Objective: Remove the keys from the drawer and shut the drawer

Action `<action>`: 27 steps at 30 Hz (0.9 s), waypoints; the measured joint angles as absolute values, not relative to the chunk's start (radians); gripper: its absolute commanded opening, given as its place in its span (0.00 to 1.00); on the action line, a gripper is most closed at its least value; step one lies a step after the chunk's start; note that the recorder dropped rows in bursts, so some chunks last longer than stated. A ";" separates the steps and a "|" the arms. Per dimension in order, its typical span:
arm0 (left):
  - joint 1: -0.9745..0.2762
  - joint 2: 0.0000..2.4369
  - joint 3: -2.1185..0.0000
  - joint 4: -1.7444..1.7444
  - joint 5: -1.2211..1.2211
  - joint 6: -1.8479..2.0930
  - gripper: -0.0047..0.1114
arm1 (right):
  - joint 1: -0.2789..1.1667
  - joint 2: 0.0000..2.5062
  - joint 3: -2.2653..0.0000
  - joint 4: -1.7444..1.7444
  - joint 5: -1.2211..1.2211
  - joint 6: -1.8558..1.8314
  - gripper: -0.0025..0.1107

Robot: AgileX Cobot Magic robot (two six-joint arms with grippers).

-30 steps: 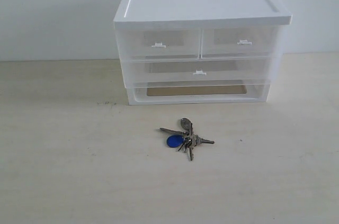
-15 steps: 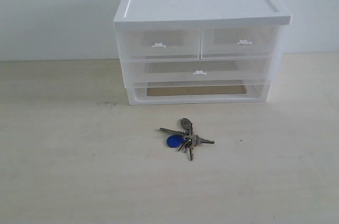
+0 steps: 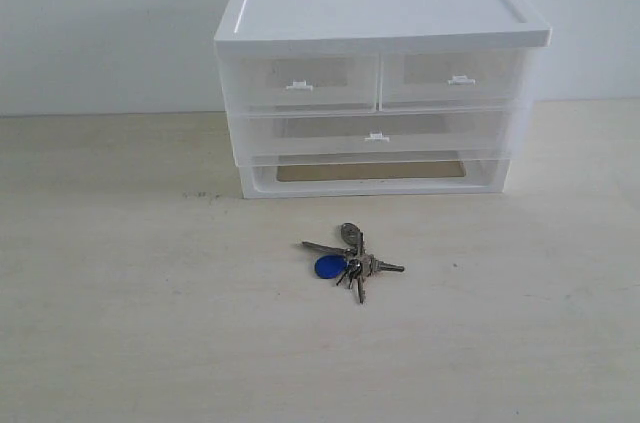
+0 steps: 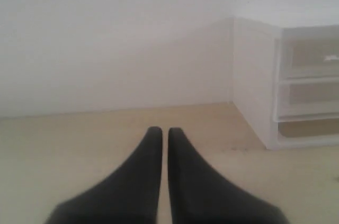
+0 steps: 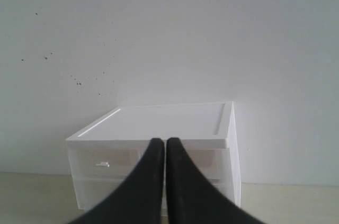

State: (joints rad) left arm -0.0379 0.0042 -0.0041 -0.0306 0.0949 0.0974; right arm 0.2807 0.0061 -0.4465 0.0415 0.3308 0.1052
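The keys, silver with a round blue fob, lie on the table in front of the cabinet. The drawer, the right one of the upper pair, sits flush with its neighbour. Neither gripper shows in the exterior view. In the left wrist view my left gripper is shut with nothing between its fingers, well above the table, and the cabinet's side stands ahead of it and off to one side. In the right wrist view my right gripper is shut and empty, facing the cabinet front from a distance.
The white-topped cabinet stands at the back against a pale wall. It has a left small drawer, a full-width drawer beneath, and an open slot at the bottom. Bare wooden table lies around the keys.
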 measured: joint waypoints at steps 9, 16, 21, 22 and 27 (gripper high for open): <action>-0.020 0.004 -0.004 0.056 0.288 0.097 0.08 | 0.281 0.006 -0.447 0.042 0.331 0.106 0.02; -0.020 0.004 -0.004 0.062 0.292 0.080 0.08 | 0.281 0.006 -0.447 0.042 0.331 0.106 0.02; -0.020 0.004 -0.004 0.062 0.292 0.080 0.08 | 0.281 0.006 -0.447 0.042 0.331 0.106 0.02; -0.020 0.004 -0.004 0.062 0.292 0.080 0.08 | 0.281 0.006 -0.447 0.042 0.331 0.106 0.02; -0.020 0.004 -0.004 0.066 0.292 0.080 0.08 | 0.281 0.006 -0.447 0.042 0.331 0.106 0.02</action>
State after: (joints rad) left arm -0.0200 0.0037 -0.0041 0.0664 0.2922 0.0801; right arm 0.2807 0.0061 -0.4465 0.0415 0.3308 0.1058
